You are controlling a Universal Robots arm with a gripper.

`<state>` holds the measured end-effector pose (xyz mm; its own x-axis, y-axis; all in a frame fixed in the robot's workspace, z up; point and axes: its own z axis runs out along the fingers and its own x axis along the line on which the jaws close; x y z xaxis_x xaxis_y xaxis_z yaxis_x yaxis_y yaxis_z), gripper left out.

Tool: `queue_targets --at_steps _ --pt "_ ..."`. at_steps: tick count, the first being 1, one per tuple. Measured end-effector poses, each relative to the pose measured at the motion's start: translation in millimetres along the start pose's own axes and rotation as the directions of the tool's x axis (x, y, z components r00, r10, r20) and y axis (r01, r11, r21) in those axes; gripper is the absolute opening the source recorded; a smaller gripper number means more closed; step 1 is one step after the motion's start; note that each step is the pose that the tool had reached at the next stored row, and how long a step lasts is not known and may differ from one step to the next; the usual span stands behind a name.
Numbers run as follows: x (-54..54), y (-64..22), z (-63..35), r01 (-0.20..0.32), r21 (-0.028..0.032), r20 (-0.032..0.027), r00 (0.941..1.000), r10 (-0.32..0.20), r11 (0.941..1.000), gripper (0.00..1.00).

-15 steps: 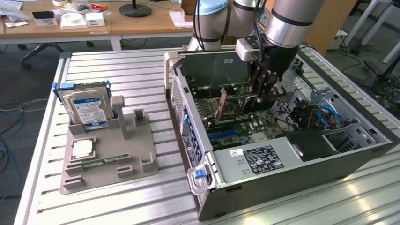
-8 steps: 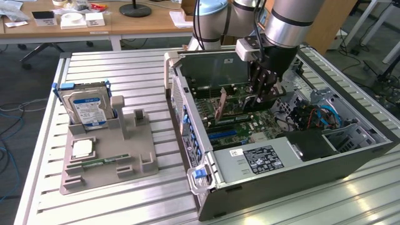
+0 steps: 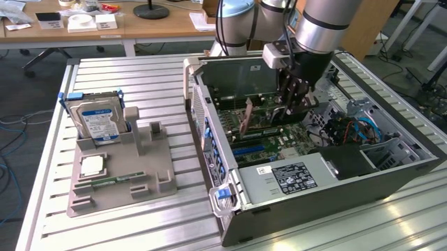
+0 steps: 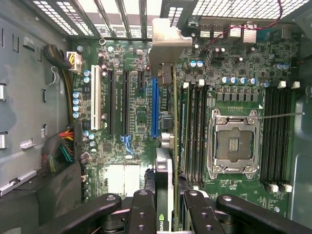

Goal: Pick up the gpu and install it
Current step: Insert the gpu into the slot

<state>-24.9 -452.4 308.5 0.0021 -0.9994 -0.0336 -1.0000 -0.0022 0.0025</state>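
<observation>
The gpu (image 3: 246, 121) stands on edge inside the open computer case (image 3: 328, 183), over the motherboard (image 4: 141, 117), its long axis running along the board from the case's rear wall toward the arm. In the exterior view its metal end bracket is toward that view's left, tilted slightly off vertical. In the wrist view the card is seen edge-on as a thin line, with the silver metal end bracket (image 4: 165, 41) bent over at the far end by the rear slot openings, and a black face carrying a green logo near the fingers (image 4: 144, 214). It sits just beside the blue expansion slot (image 4: 155, 109) and next to the memory sticks (image 4: 192, 131); whether its edge is seated in a slot cannot be told. The gripper (image 4: 170, 214) is clamped on the near end of the card, a black finger on each side. On the table (image 3: 140, 73) outside the case, a grey fixture tray (image 3: 122, 178) holds a blue-labelled hard drive (image 3: 98, 121) upright.
</observation>
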Motion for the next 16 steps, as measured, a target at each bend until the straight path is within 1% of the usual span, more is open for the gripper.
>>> queue_targets --at_steps 5,10,16 --pt "0.2 5.0 3.3 0.0 -0.0002 -0.0004 1.0 0.0 1.0 0.27" --pt "0.4 6.2 10.6 0.0 -0.0002 -0.0003 1.0 0.0 1.0 0.27" --pt "0.4 6.2 10.8 0.0 -0.0004 -0.0004 1.0 0.0 1.0 0.27"
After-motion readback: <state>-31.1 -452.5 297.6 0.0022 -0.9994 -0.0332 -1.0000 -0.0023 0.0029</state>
